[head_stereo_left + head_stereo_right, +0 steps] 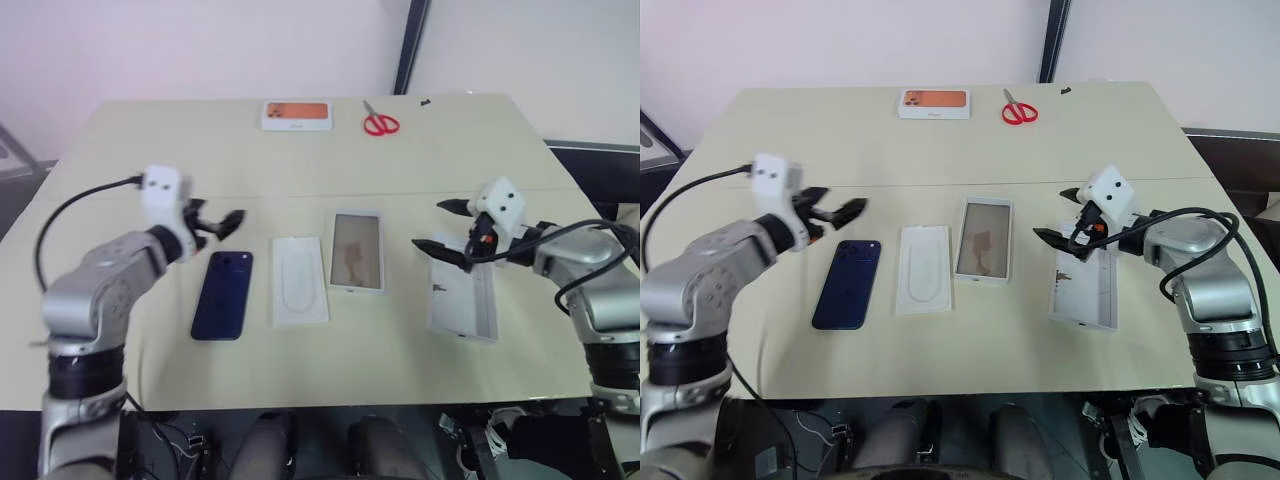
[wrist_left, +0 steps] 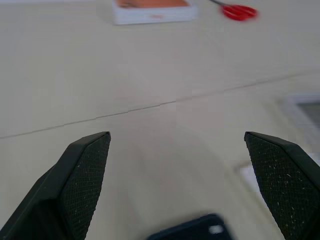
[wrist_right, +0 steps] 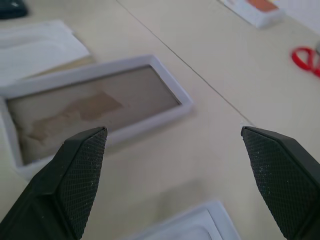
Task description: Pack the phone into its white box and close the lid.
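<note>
1. Table (image 1: 400,340): pale beige top w/ a thin seam running across the middle; four flat items lie in a row along the near half.
2. Phone (image 1: 223,294): dark navy, glossy back up, camera cluster at its far corner; flat on table at robot's left end of the row; nothing touching it.
3. Flat white insert (image 1: 299,281) w/ oval outline: just beside the phone, on its right; lies flat.
4. White box (image 1: 357,252): next in row, right of the insert; open side up, brownish shiny panel inside; sits a bit further back than the insert; nothing in it.
5. Lid (image 1: 462,302): far right of the row, well apart from the box; pale inside facing up, slightly angled.
6. Left gripper (image 1: 222,224): up in the air above the far end of the phone, pointing toward table centre; fingers (image 2: 85,180) spread wide, nothing between them; wrist view shows the phone's top edge low between the tips.
7. Right gripper (image 1: 441,225): in the air over the lid's far end, pointing toward the box; fingers (image 3: 75,180) spread wide, holding nothing; wrist view looks onto the box w/ a lid corner below.
8. Far edge of table: a white box w/ orange picture (image 1: 296,114); red-handled scissors (image 1: 379,121) just to its right; both well apart from the row.
</note>
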